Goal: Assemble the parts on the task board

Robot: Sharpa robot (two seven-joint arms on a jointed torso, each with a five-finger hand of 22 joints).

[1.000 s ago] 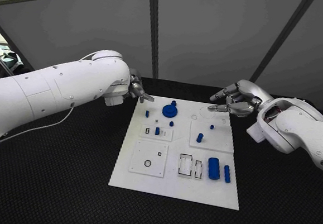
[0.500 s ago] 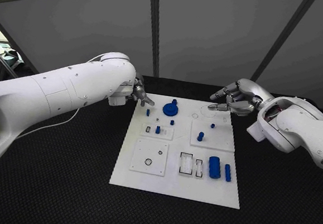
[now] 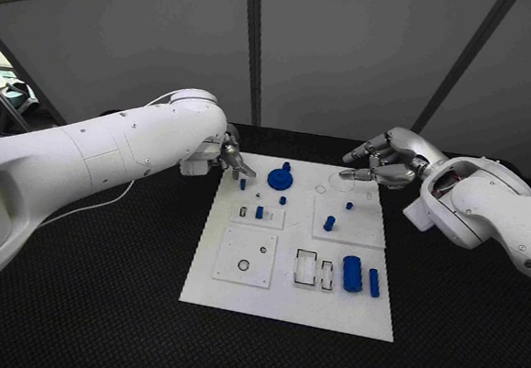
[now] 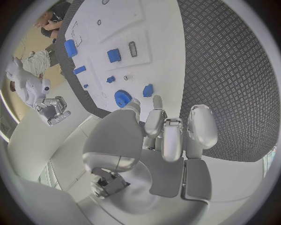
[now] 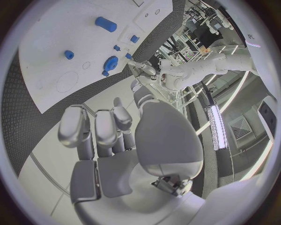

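Hovering at the task board point(image 3: 278, 308) far corners, both hands' fingers curl together, holding nothing

Left hand point(image 3: 232, 159) partly behind its arm point(image 3: 110, 148)

Bare black table point(image 3: 93, 271) flanks the task board point(image 3: 278, 308), whose far half is crowded with upright blue parts point(image 3: 280, 180).

Parts point(image 3: 352, 275) lie on the task board point(image 3: 288, 309), hands flanking its far end.
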